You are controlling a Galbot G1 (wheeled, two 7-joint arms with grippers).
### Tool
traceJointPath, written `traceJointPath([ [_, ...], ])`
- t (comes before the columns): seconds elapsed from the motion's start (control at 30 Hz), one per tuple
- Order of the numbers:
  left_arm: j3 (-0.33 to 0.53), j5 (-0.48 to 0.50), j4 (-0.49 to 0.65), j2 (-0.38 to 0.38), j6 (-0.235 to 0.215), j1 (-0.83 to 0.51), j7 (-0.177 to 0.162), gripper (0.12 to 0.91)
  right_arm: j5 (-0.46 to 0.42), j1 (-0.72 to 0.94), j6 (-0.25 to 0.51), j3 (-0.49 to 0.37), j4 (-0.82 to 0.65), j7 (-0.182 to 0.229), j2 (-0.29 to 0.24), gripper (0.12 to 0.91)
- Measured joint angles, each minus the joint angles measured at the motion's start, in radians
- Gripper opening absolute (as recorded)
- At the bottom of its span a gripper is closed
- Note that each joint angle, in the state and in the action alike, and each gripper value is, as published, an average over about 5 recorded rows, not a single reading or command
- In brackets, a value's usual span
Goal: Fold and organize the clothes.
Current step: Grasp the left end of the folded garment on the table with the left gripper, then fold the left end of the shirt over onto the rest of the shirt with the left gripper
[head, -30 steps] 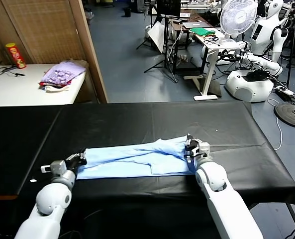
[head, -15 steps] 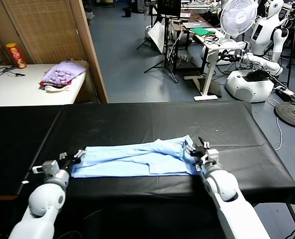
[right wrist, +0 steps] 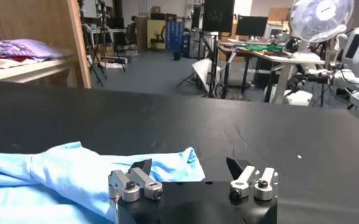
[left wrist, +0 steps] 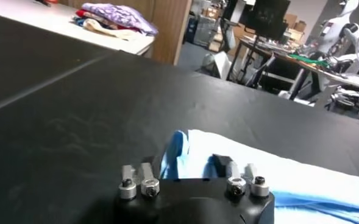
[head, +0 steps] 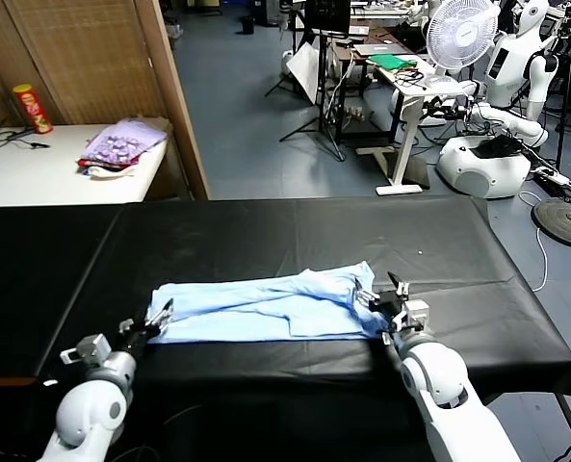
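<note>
The clothes, one pale sky-blue T-shirt [head: 256, 310], lie folded into a long narrow strip across the black table [head: 295, 231]. My left gripper [head: 158, 318] sits low at the strip's left end, open, its fingers astride the shirt's corner [left wrist: 180, 149] without pinching it. At the right end my right gripper [head: 383, 296] stands wide open and empty. In the right wrist view the shirt's end [right wrist: 51, 170] lies just ahead of one fingertip [right wrist: 141, 167], while the other fingertip [right wrist: 236, 165] is over bare black cloth. The left gripper [left wrist: 194, 167] is close to the tabletop, the right gripper higher above it.
A purple-lavender pile [head: 121, 142] and a red can [head: 30, 106] sit on a white table at the back left, beside a wooden partition [head: 174, 96]. Beyond the black table stand a fan [head: 461, 34], desks and white robots [head: 516, 58].
Both grippers have gone from shut to open, letting go of the shirt's two ends. Both arms have drawn back toward the table's near edge. The shirt stays flat.
</note>
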Motion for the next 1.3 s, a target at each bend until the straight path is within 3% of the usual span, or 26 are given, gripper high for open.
traceJointPath([
  [0.2,0.011,0.049,-0.024,-0.015,0.007,0.01,0.001,0.216,0.0,-0.002,0.009,0.005,-0.002,-0.003,0.007,0.798],
  [0.27,0.017,0.072,-0.031,-0.017,0.01,0.006,0.004,0.161,0.0,-0.002,0.007,0.007,0.002,-0.002,0.009,0.798],
  [0.43,0.011,0.205,-0.019,0.003,-0.036,-0.003,0.039,0.159,0.001,-0.003,-0.002,0.015,0.023,0.003,0.009,0.798],
  [0.57,-0.028,0.313,-0.005,0.064,-0.068,0.011,0.053,0.156,0.001,-0.007,-0.012,0.018,0.04,0.007,0.013,0.798],
  [0.77,-0.127,0.395,0.008,0.22,-0.09,0.053,0.042,0.156,-0.002,-0.021,-0.022,0.013,0.069,0.01,0.026,0.798],
  [0.9,-0.143,0.419,-0.044,0.269,-0.06,0.079,0.017,0.156,-0.009,-0.037,-0.026,0.016,0.088,0.012,0.028,0.798],
  [1.03,-0.091,0.368,-0.148,0.234,0.003,0.07,-0.02,0.156,-0.021,-0.056,-0.031,0.028,0.11,0.015,0.027,0.798],
  [1.17,0.022,0.267,-0.245,0.15,0.065,0.038,-0.067,0.156,-0.032,-0.078,-0.039,0.046,0.134,0.018,0.023,0.798],
  [1.3,0.15,0.205,-0.278,0.054,0.091,-0.013,-0.102,0.156,-0.039,-0.097,-0.044,0.062,0.15,0.02,0.02,0.798],
])
